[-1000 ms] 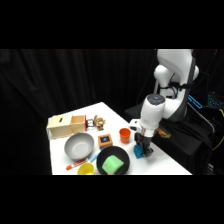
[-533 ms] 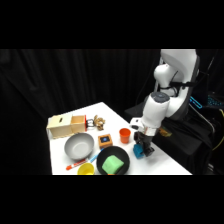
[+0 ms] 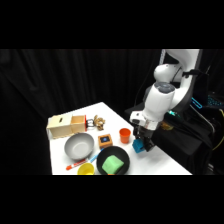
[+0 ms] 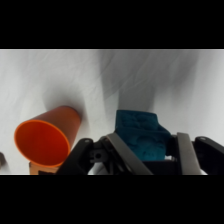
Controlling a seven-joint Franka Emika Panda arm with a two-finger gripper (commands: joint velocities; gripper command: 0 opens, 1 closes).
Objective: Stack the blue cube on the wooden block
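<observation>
A white robot arm reaches down over the near right part of the white counter (image 3: 160, 160), its gripper (image 3: 143, 145) set around the blue cube (image 3: 137, 146). In the wrist view the two fingers (image 4: 181, 150) stand narrow, one on each side of the blue cube (image 4: 142, 135), and appear to press its faces; the cube hangs clear of the counter. An orange cup (image 3: 125, 135) stands just beside the cube, close enough that its rim fills the wrist view's lower left (image 4: 42, 145).

The wooden block (image 3: 105, 140), brown with a dark square on top, sits further left, just beyond the cup and just behind a black bowl (image 3: 102, 161) that holds a green block (image 3: 113, 164). A grey bowl (image 3: 79, 146), a yellow cup (image 3: 86, 170) and a pale wooden box (image 3: 61, 126) stand further left again.

The step in hand looks to be lifting the cube and carrying it to the wooden block. To do it well, the arm would likely need to rise straight first, high enough to clear the cup's rim, then cross over the cup and not around it. The cube should arrive level and squared over the dark mark, come down slowly until the faces meet, and be let go only then, since the block's top is hardly wider than the cube.
</observation>
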